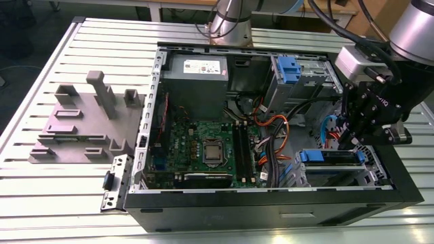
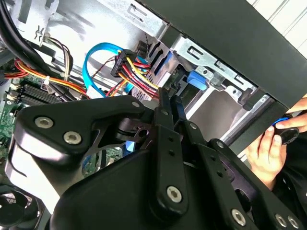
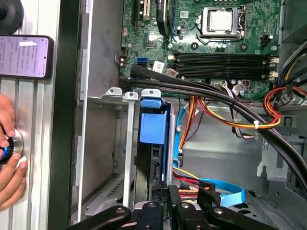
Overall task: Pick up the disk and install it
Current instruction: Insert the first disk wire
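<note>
The black end effector [image 1: 357, 133] hangs inside the open computer case [image 1: 271, 203], its fingers drawn close together just above the edge of the disk [image 3: 154, 127], though I cannot tell whether they actually grip it; the disk stands on edge in the drive bay [image 3: 125, 143] near the case's front corner, its blue frame showing. Close around it run the red, yellow and black power wires [image 3: 240, 120], a blue data cable [image 3: 225, 189] and thick black cables [image 3: 201, 88], with the motherboard [image 1: 203, 147] beyond. Outside the case wall a person's hand [image 3: 9, 167] rests on the slatted worktop [image 1: 68, 178] beside a phone [image 3: 25, 56].
</note>
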You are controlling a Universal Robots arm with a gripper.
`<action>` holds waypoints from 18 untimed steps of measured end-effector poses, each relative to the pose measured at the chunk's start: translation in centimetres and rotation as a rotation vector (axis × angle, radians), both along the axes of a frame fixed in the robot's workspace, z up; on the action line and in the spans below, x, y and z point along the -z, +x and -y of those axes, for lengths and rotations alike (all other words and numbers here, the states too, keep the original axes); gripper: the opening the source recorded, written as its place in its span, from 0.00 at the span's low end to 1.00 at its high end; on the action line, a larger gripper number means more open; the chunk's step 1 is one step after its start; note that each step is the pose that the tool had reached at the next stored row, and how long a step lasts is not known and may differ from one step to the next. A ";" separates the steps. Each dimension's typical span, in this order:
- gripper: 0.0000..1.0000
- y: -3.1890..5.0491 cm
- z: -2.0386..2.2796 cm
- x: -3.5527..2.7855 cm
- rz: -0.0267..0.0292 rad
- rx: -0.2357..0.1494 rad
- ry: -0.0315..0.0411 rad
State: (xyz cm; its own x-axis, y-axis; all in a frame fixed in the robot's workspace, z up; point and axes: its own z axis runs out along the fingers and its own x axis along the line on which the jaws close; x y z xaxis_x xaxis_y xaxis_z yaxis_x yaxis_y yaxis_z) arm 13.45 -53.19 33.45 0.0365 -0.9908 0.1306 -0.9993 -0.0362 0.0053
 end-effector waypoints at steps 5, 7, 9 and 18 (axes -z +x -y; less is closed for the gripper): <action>0.17 -0.01 0.30 0.08 0.0000 0.014 0.0000; 0.17 -0.01 0.45 0.09 0.0000 0.014 0.0020; 0.17 -0.01 0.51 0.09 0.0000 0.014 0.0043; 0.17 -0.01 0.74 0.13 0.0002 0.014 0.0061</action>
